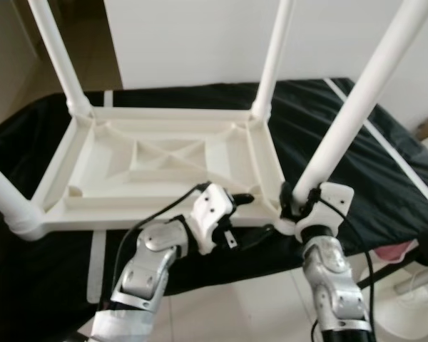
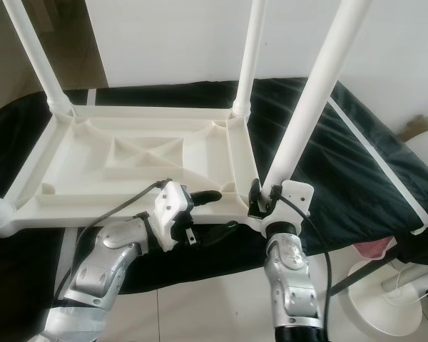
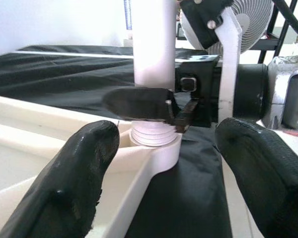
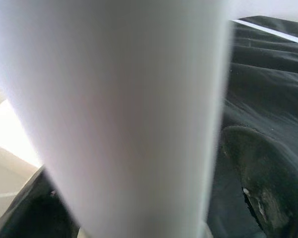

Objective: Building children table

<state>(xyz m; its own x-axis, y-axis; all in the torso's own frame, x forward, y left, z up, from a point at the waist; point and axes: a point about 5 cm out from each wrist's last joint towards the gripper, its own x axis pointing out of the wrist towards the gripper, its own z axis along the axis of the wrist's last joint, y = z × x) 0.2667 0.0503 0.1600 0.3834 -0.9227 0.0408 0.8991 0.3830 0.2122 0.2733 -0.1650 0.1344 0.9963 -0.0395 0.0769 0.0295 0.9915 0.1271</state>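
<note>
Upturned white table (image 1: 164, 160) on black cloth. Right gripper (image 1: 294, 201) open round base of near-right leg (image 1: 357, 100), leg's axis upright. Left gripper (image 1: 246, 214) released, just left of socket.

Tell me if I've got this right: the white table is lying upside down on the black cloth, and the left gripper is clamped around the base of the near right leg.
Not quite. The right gripper, not the left, is open around the base of that leg, as the right eye view shows. The left gripper sits open beside the corner. The rest holds: the white table lies upside down on the black cloth.
</note>
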